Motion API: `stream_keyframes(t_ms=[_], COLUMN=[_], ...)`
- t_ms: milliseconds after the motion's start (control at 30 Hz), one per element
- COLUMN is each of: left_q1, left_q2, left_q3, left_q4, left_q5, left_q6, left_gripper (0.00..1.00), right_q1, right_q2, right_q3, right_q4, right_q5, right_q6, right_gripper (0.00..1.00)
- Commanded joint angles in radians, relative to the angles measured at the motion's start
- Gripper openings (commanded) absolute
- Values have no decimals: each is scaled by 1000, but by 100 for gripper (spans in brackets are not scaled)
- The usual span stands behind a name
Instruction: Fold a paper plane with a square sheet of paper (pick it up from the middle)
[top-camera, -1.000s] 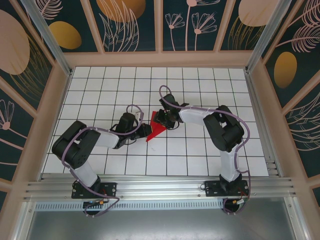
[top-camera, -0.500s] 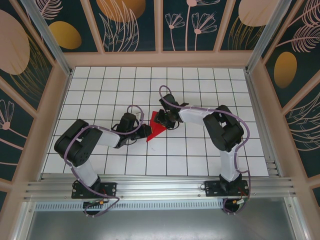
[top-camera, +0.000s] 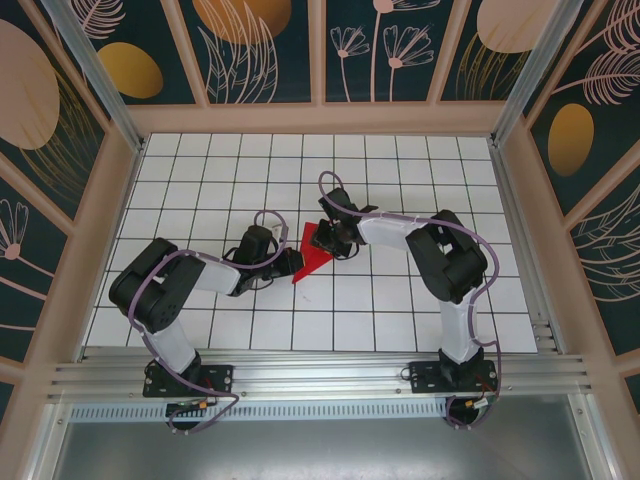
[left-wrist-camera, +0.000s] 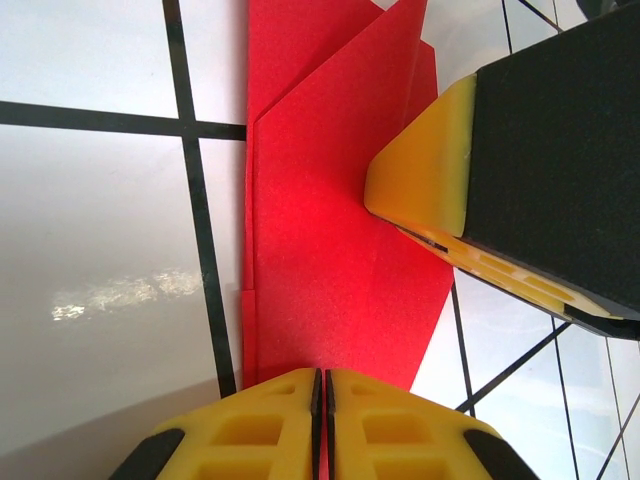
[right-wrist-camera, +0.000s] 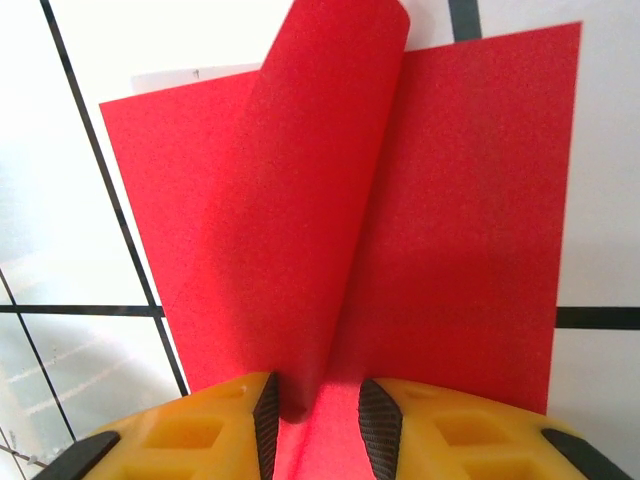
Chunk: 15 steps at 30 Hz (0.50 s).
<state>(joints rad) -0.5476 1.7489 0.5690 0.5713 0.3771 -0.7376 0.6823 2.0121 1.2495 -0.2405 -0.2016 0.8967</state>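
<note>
The square sheet of paper lies on the tiled table as a bright red creased wedge, its point toward the near side. My left gripper is at its left edge. In the left wrist view the left gripper is shut on the near edge of the paper. My right gripper is at the wedge's far end. In the right wrist view the right gripper stands open, its pads a little apart, with a raised curled flap of the paper between them, against the left pad.
The white gridded table stretches out on all sides of the paper. Wooden-framed patterned walls close in the back and sides. An aluminium rail runs along the near edge by the arm bases.
The right gripper's jaws have narrowed around the raised flap. The left gripper has stayed shut on the paper, and the wedge has barely shifted.
</note>
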Motion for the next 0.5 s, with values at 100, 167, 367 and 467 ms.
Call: stream_keyframes(t_ms=[100, 167, 367, 467], left_q1=[6, 7, 10, 9], left_q2=[12, -6, -113, -160], left_q3=[13, 15, 12, 1], left_q4=[-47, -47, -37, -21], left_q5=[-9, -6, -26, -56], left_q6=[5, 3, -22, -37], left_gripper=[14, 14, 21, 22], right_q1=[-8, -6, -3, -3], right_q2=[150, 152, 162, 165], right_q3=[-73, -71, -69, -70], right_q4=[-128, -131, -135, -131], right_q5=[110, 116, 125, 122], right_q6=[-6, -9, -8, -3], right_gripper=[34, 35, 35, 35])
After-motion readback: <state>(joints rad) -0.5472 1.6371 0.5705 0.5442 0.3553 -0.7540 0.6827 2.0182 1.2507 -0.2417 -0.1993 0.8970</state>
